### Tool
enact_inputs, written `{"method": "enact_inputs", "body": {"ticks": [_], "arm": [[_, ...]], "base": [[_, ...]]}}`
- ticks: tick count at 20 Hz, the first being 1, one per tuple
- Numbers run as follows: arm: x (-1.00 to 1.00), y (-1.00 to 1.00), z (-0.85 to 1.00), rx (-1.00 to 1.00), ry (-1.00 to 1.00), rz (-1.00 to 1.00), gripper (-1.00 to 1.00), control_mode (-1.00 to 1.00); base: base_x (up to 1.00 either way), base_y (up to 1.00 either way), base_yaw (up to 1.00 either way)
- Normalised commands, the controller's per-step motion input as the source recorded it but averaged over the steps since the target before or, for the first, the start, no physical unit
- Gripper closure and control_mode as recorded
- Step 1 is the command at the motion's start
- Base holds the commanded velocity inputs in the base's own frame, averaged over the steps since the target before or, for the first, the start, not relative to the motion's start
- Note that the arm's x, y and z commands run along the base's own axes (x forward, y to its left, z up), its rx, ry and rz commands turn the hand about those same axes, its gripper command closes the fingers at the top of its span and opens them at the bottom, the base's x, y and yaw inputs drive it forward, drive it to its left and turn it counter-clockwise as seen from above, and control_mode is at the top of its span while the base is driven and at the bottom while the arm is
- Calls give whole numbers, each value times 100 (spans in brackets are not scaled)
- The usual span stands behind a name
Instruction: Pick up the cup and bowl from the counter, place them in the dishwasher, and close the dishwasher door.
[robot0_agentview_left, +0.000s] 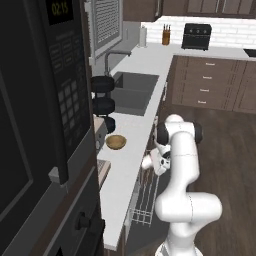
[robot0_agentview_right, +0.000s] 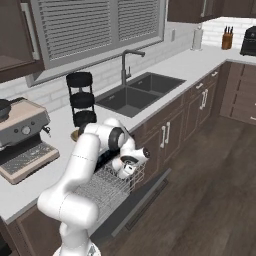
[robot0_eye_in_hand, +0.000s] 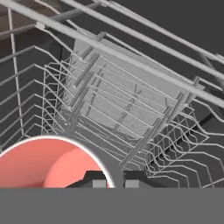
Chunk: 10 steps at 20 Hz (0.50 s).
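I note a long pale counter (robot0_agentview_right: 60, 125), smooth and matte, running over dark brown cabinets, with a floor of dark wood planks below. A sunken double sink (robot0_agentview_right: 135, 95) sits in the counter under one curved metal faucet (robot0_agentview_right: 127, 62). Louvred shutters cover the window behind it.

Count on the counter: one tan, wood-like shallow round bowl (robot0_agentview_left: 115, 142), resting around the middle of the counter's depth; one black stand of three stacked round tiers (robot0_agentview_right: 81, 100); one espresso machine (robot0_agentview_right: 22, 137) with a metal top; one knife block (robot0_agentview_right: 227, 39) in the far corner.

The dishwasher door (robot0_agentview_right: 137, 202) is a flat dark panel, lowered and open. One white wire rack (robot0_agentview_right: 107, 187) is slid out above it, its tines in thin zigzag rows.

The gripper (robot0_agentview_right: 128, 167) hangs over the rack's outer end, with its fingers drawn together on the rim of the cup (robot0_eye_in_hand: 48, 164). From the hand camera I see that cup as a round white rim with a salmon-red interior, just above the rack wires. Whether its base touches the rack, I cannot tell.
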Motion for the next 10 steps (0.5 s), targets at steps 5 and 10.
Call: {"method": "enact_inputs", "body": {"ticks": [5,10], "arm": [[10,4,-34,0,19,-23,100,-100],[1,0,-35,0,17,-23,100,-100]], "base": [[0,0,0],[0,0,0]]}}
